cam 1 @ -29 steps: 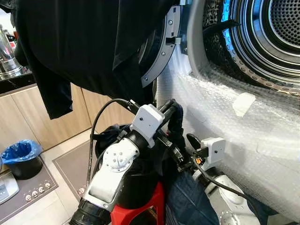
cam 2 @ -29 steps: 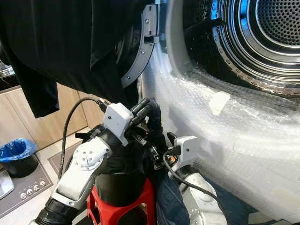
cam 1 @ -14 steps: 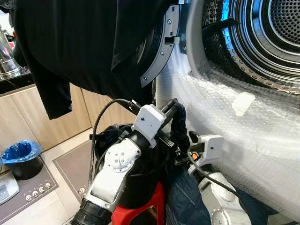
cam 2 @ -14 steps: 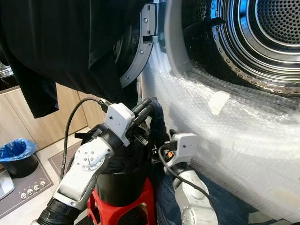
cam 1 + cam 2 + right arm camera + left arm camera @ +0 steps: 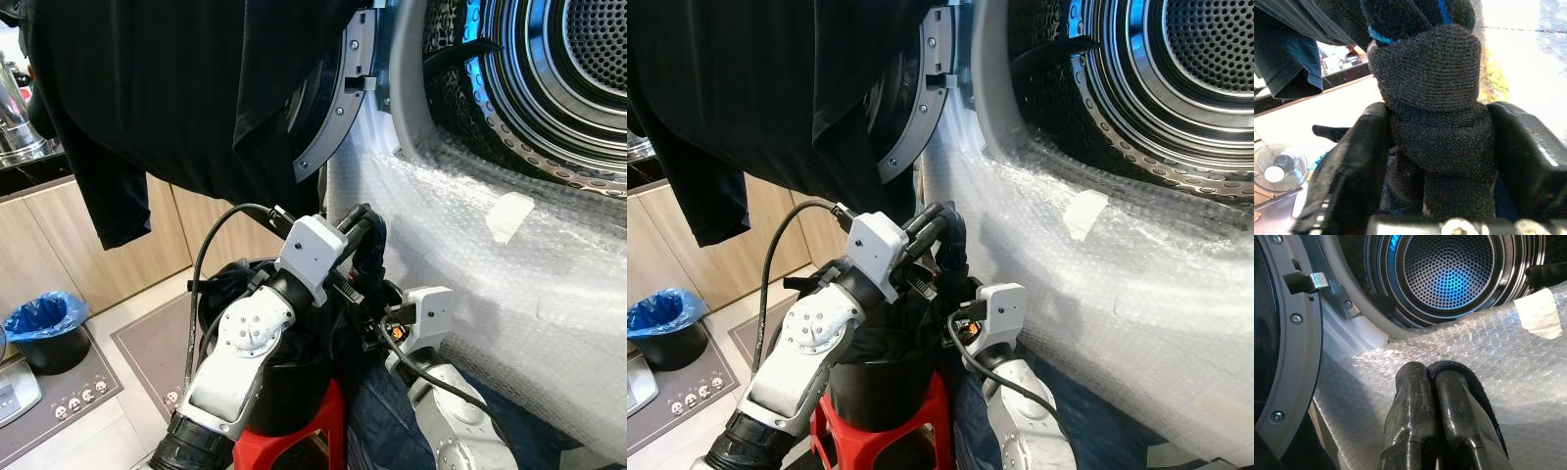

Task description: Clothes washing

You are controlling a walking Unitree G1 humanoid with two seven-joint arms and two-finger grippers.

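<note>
The left claw [image 5: 1432,396] has its two black fingers pressed together, pinching the top of a dark knitted sock with a blue stripe [image 5: 373,257]. It holds the sock up just beside the bubble-wrapped front of the washing machine [image 5: 509,284], below the open steel drum [image 5: 1448,274]. The sock hangs down from that grip into the right claw [image 5: 1435,156], whose fingers are spread on either side of the knit; whether they press it cannot be told. Both claws sit above a black bucket of dark clothes [image 5: 294,377] standing on a red plastic stool [image 5: 304,441], close against the machine's front. A large black garment [image 5: 167,88] is draped over the open round machine door [image 5: 338,98]. A black bin with a blue liner [image 5: 44,328] stands on the floor by the wooden cabinets [image 5: 59,245].
</note>
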